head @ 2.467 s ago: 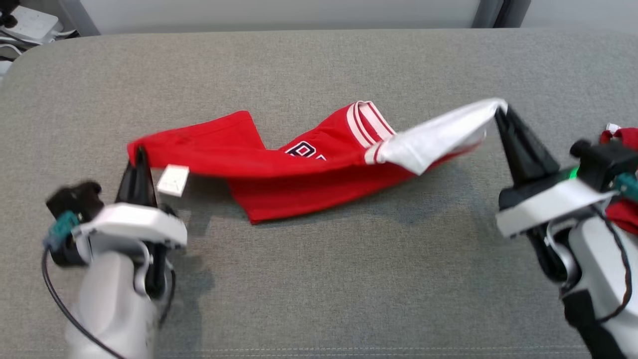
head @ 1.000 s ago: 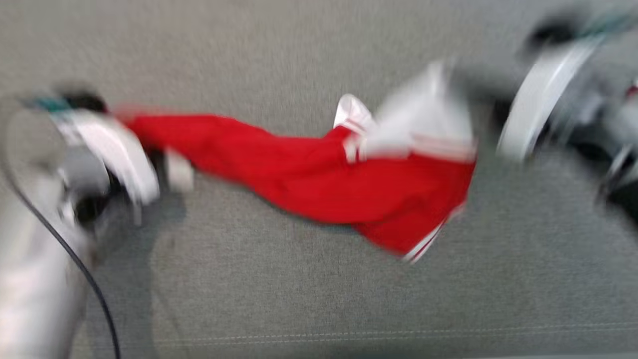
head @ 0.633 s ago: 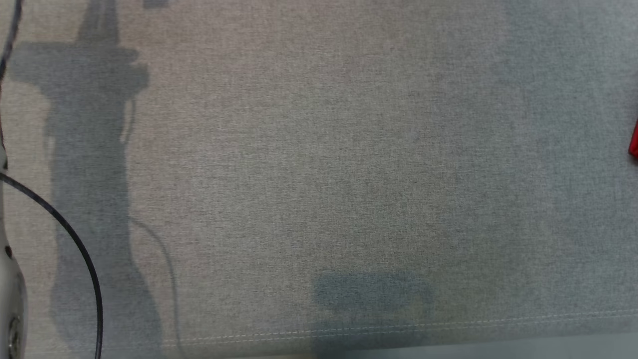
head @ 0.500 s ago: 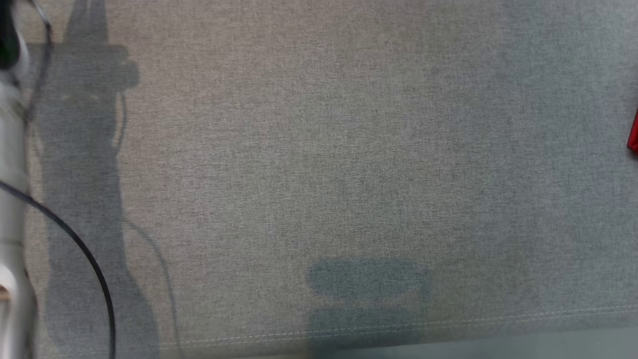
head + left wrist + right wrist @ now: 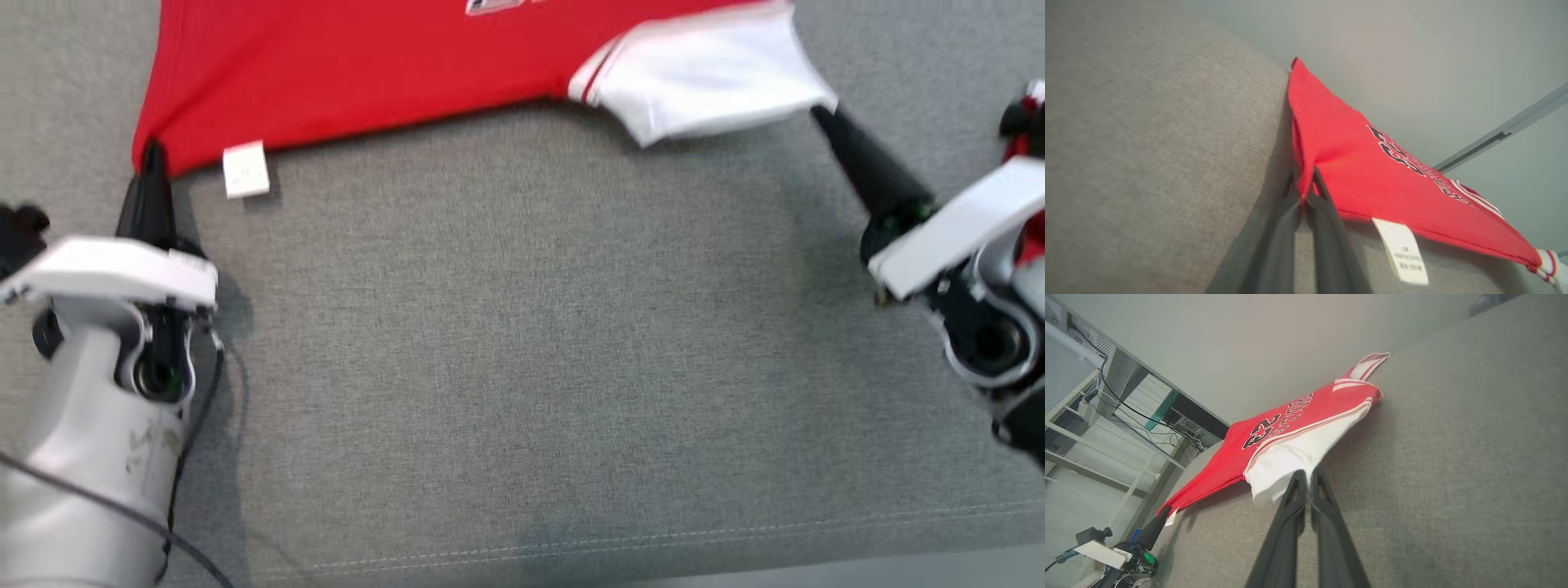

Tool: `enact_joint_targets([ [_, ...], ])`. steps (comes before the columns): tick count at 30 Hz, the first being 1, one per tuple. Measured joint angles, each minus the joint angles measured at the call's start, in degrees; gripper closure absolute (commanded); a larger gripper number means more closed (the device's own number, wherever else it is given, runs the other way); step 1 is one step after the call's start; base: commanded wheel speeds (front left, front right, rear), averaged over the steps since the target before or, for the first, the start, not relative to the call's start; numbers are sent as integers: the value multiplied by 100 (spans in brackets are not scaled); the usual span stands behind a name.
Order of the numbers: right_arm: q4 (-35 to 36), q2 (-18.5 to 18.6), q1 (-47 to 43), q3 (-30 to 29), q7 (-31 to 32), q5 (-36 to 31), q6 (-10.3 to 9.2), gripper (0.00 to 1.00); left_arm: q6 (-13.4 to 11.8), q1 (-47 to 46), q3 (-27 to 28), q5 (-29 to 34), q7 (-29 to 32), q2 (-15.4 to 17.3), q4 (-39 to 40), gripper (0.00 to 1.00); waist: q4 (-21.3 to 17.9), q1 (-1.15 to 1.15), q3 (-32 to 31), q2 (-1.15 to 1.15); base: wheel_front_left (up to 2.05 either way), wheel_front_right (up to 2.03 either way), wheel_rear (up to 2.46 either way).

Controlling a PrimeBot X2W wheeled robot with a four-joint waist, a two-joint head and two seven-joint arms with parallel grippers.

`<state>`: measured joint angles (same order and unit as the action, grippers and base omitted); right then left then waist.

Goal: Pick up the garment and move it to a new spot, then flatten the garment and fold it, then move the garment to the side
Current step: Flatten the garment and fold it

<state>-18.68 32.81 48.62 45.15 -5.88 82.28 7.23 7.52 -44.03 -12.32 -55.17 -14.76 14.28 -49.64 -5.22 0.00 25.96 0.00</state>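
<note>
Surface: grey woven cloth (image 5: 522, 343) runs wall to wall across the head view, with a stitched seam along the near edge down at 6 o'clock.
Backdrop: plain pale wall (image 5: 1249, 343) rises behind the surface in both wrist views.
Garment: and there it is, the red jersey (image 5: 367, 65), spread wide up at 12 o'clock with its top cut off by the frame. The far part rests on the cloth, and the near hem is raised just off it and throws a shadow. Black-and-white lettering shows on the chest in the wrist views.
Sleeve: white sleeve (image 5: 702, 73) with red stripes at its seam, out at 1 o'clock.
Label: white care label (image 5: 246, 171) hangs off the hem at 10 o'clock, just beside the dark fingers there.
Left gripper (image 5: 151, 155): over at 10 o'clock, fingers pressed together on the jersey's red hem corner. The left wrist view shows the red fabric nipped right between the tips.
Right gripper (image 5: 820, 114): at 2 o'clock, fingers closed tight on the outer edge of the white sleeve, clear in its own wrist view.
Rack: pale metal shelving (image 5: 1069, 416) at 9 o'clock in the right wrist view, dark cables (image 5: 1126, 412) trailing across it. What sits on its shelves is too small to tell.
</note>
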Motion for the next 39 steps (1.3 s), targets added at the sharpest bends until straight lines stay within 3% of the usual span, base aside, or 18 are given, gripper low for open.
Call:
enact_joint_targets([
  [10, 275, 113, -1189, 566, 248, 606, 0, 100, -2, 1465, 299, 263, 4, -171, -80, 100, -35, 0, -979, 0, 0, 0, 0],
  [19, 479, 113, -1883, 932, 599, 850, 0, 100, -2, 2112, 572, 653, 5, -266, -227, 100, -108, 0, -1647, 0, 0, 0, 0],
  [39, 754, 220, -2525, 1141, 1234, 1104, 0, 100, -2, 2488, 1401, 1893, 10, -500, -500, 100, 19, 0, -1974, 0, 0, 0, 0],
])
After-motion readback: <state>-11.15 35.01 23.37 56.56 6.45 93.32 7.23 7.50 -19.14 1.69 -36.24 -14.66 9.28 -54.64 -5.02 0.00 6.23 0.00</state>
